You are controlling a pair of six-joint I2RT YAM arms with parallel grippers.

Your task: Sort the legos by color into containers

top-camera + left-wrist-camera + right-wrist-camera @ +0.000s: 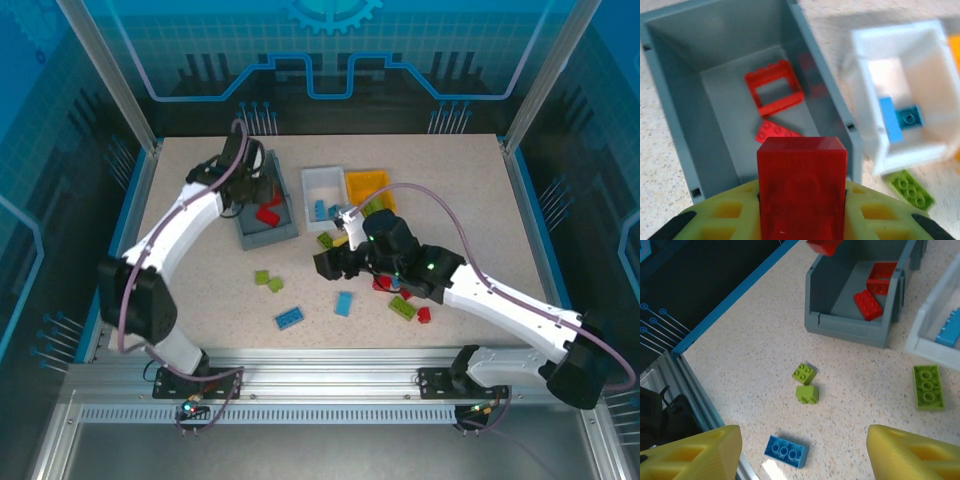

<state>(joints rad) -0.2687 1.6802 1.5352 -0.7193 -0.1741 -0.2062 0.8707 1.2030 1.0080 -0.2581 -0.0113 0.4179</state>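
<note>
Spillage onto the table (200, 270) threatens: grey bin (725, 45) lies below the left jaws, clamped on a red brick (801, 185) by its near rim, which a drop could clip. Right jaws gape above loose green legos (803, 373).

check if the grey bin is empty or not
Not empty. The grey bin has two red pieces on its floor: a red frame brick and a flat red plate. The left gripper holds another red brick above it.
</note>
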